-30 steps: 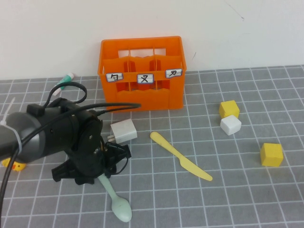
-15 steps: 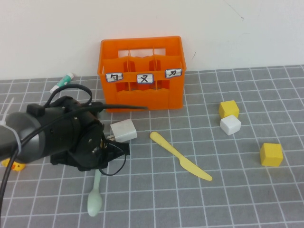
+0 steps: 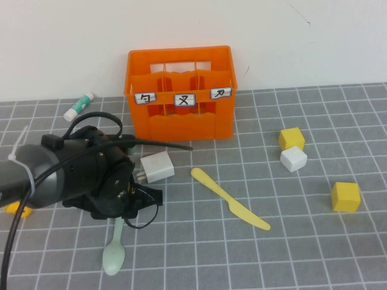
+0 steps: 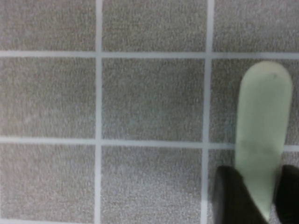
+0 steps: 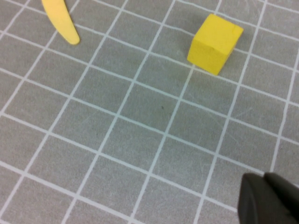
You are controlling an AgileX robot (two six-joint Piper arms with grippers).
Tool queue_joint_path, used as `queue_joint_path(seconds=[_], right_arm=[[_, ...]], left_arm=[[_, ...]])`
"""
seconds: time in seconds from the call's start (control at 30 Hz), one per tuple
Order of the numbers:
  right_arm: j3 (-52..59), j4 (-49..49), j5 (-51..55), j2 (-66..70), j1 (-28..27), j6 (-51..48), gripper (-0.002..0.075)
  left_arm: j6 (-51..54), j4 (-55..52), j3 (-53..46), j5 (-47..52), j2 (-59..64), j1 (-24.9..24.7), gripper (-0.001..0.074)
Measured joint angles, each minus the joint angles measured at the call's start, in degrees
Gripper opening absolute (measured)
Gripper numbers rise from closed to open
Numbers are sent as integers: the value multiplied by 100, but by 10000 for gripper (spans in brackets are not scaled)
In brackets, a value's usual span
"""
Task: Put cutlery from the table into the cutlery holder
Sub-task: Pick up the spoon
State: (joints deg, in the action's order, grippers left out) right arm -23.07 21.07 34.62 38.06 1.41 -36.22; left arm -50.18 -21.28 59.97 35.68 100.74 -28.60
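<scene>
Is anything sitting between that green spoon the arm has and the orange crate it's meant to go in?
Yes: the white charger block lies between spoon, held by the left gripper, and crate. Right gripper idles elsewhere.

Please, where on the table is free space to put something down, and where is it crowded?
Free: the table in front of the knife, toward the near edge, and between crate and yellow cubes. Crowded: left side, where the left gripper holds the spoon beside the white plug. The right gripper is near the lone cube.
</scene>
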Motion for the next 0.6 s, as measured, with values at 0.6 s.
queue_joint_path(seconds=[0.6], right_arm=[[0, 27, 0, 0, 0, 0, -3]], left_arm=[[156, -42, 58, 51, 183, 0, 127]])
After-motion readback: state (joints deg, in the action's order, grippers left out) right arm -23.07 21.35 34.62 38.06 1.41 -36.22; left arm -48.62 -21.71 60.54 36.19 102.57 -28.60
